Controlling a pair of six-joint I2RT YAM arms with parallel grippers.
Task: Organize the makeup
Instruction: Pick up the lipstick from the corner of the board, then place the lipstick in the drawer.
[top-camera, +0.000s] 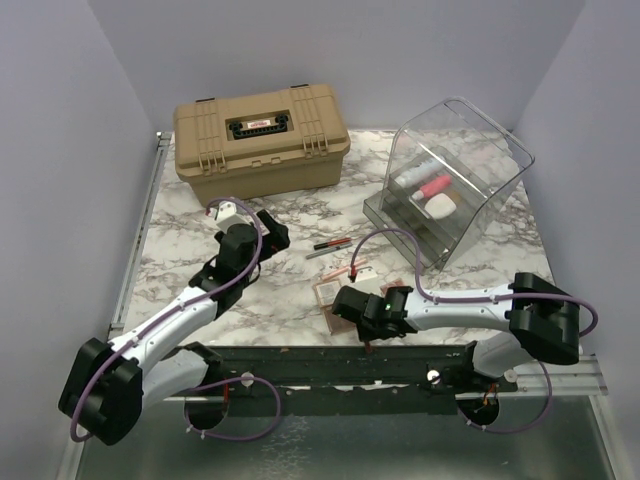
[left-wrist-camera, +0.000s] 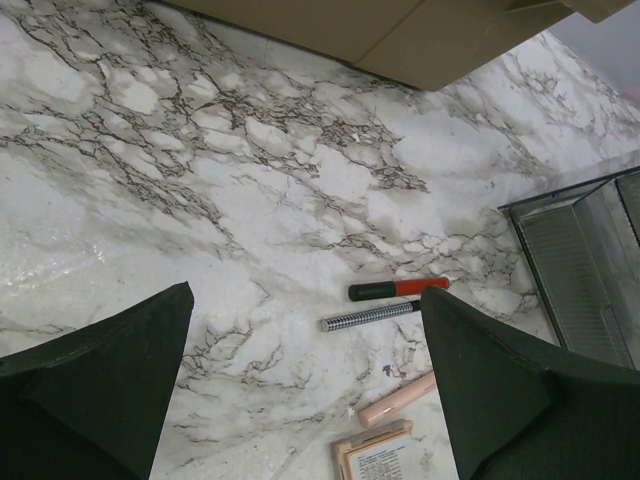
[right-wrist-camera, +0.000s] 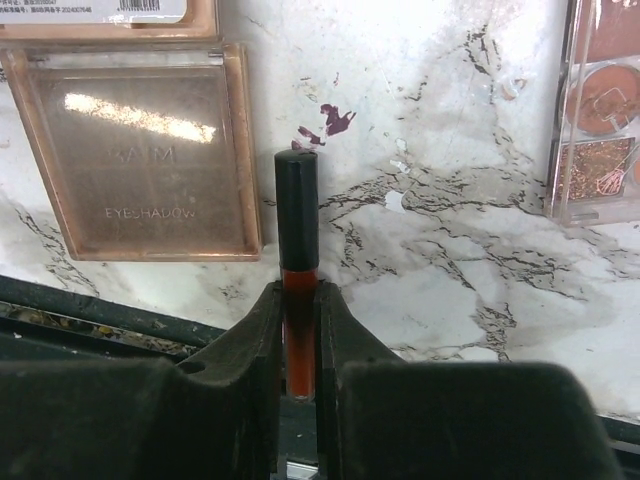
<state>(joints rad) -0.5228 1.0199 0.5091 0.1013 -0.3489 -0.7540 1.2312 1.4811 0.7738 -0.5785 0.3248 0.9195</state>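
While the left gripper (left-wrist-camera: 305, 295) hangs with its jaws spread wide and nothing between them over the middle of the grey-veined white marble surface (top-camera: 190, 240), the right gripper (right-wrist-camera: 298, 300) sits at the near edge, about midway along it. Its jaws are pressed onto a slim red-brown tube with a black cap (right-wrist-camera: 297, 215), and the capped end sticks out past the fingertips. Whether the tube is lifted off the marble cannot be told.

Just left of that tube lies a closed square eyeshadow palette with a translucent brown lid (right-wrist-camera: 140, 160). A closed, clear-lidded palette of brown and glittery pans (right-wrist-camera: 600, 130) lies to its right.

Nearer the centre, a red and black pencil (left-wrist-camera: 398, 288) and a black-and-silver checked pencil (left-wrist-camera: 368, 317) lie side by side, with a pale pink stick (left-wrist-camera: 397, 400) near them.

A clear plastic bin (top-camera: 455, 180) by the right edge holds a white tube (top-camera: 415, 172), a pink tube (top-camera: 435, 187) and a white oval piece (top-camera: 440, 207). A large tan hard case (top-camera: 262, 140) stands shut at the far edge.
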